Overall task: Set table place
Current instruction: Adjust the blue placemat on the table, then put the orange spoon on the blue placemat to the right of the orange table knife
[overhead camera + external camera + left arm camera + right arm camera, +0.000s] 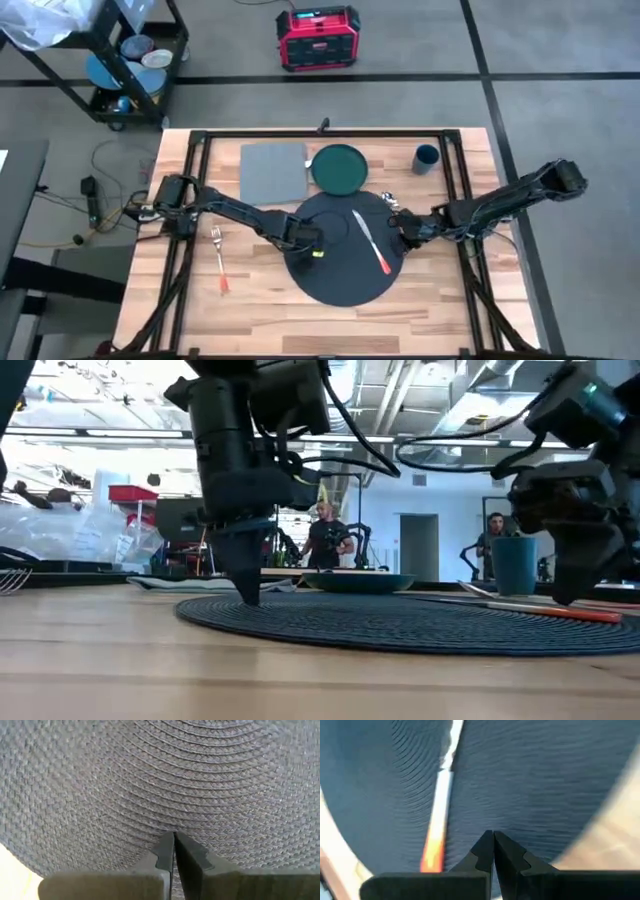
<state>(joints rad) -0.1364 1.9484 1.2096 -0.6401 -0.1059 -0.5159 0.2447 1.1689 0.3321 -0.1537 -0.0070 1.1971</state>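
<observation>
The table place, a large round dark woven placemat (340, 262), lies flat on the light-wood table (250, 320). A knife with an orange handle (370, 242) lies on the mat. My left gripper (312, 240) is shut, its tips down on the mat's left part (173, 834). My right gripper (402, 232) is shut over the mat's right part, beside the knife (440, 800). A fork with an orange handle (220, 262) lies on the wood left of the mat. My left gripper presses its shut fingertips (248, 592) down on the placemat's left part (165, 820), a little inside its edge. The fingers come from above and point down. The mat stays flat on the table. My right gripper sets its shut fingertips (492, 837) on the placemat's right part (520, 815), close to the knife's handle. It comes from above, slanting in from the table's right. In the low view the knife (560, 610) hides the exact point of touch.
A dark green plate (340, 168) touches the mat's far edge. A grey napkin (273, 172) lies left of the plate and a blue cup (426, 158) stands at the far right. Bare wood lies near the front edge.
</observation>
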